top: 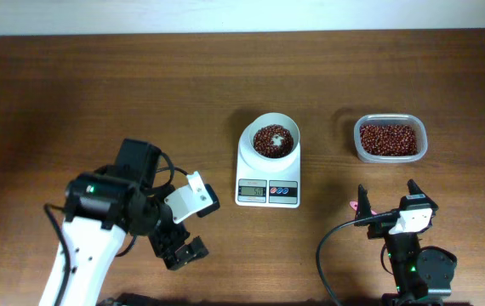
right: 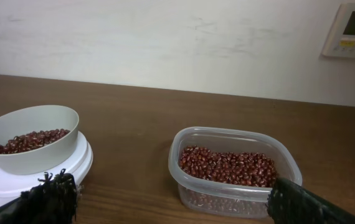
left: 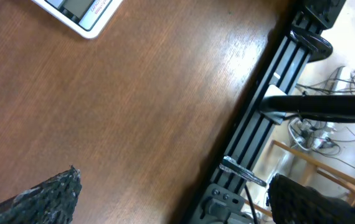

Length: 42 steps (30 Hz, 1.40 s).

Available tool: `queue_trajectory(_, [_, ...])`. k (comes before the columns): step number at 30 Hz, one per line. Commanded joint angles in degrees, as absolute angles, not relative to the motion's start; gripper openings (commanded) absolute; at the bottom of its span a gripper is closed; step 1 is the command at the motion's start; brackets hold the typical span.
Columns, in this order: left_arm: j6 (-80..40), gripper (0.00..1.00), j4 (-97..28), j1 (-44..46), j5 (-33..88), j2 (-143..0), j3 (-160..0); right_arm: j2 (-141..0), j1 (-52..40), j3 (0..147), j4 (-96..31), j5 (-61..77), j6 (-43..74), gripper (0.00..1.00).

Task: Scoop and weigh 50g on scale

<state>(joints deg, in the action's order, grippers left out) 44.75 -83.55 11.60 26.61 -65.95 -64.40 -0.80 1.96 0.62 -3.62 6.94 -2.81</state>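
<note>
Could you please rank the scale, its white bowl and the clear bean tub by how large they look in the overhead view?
1. The scale, largest footprint.
2. The clear tub, wider but shorter.
3. The white bowl, smallest, even though it sits slightly nearer the camera.

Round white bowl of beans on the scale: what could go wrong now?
The round white bowl perches on the small white digital scale, so a bump from the open right gripper could tip it and spill its dark red-brown beans. The clear rectangular plastic tub sits just ahead of that gripper and might get shoved instead.
</note>
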Motion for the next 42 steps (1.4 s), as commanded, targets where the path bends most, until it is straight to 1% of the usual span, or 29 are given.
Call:
queue_trajectory(1, [44.45, 0.99, -83.18, 11.33, 28.1, -59.05, -63.61, -0.19, 2.28, 0.34, -3.88, 7.49, -2.76, 0.99])
queue_trajectory(6, [44.45, 0.99, -83.35, 11.33, 27.64, -47.57, -63.61, -0.19, 2.28, 0.34, -3.88, 7.49, -2.76, 0.99])
queue_trajectory(14, [44.45, 0.99, -83.18, 11.33, 27.86, -20.88, -63.61, -0.19, 2.28, 0.34, -3.86, 7.49, -2.76, 0.99])
queue_trajectory(16, [44.45, 0.99, -83.0, 11.33, 27.9, -17.8, -63.61, -0.19, 2.28, 0.34, -3.88, 7.49, -2.79, 0.99])
queue_trajectory(38, [44.47, 0.99, -79.44, 11.75, 32.93, -16.99, -58.89, -0.19, 2.28, 0.34, -3.88, 7.49, -2.76, 0.99])
queue_trajectory(42, [44.45, 0.99, -78.5, 8.88, 33.78, -16.56, -57.3, -0.19, 2.28, 0.34, -3.88, 7.49, -2.76, 0.99])
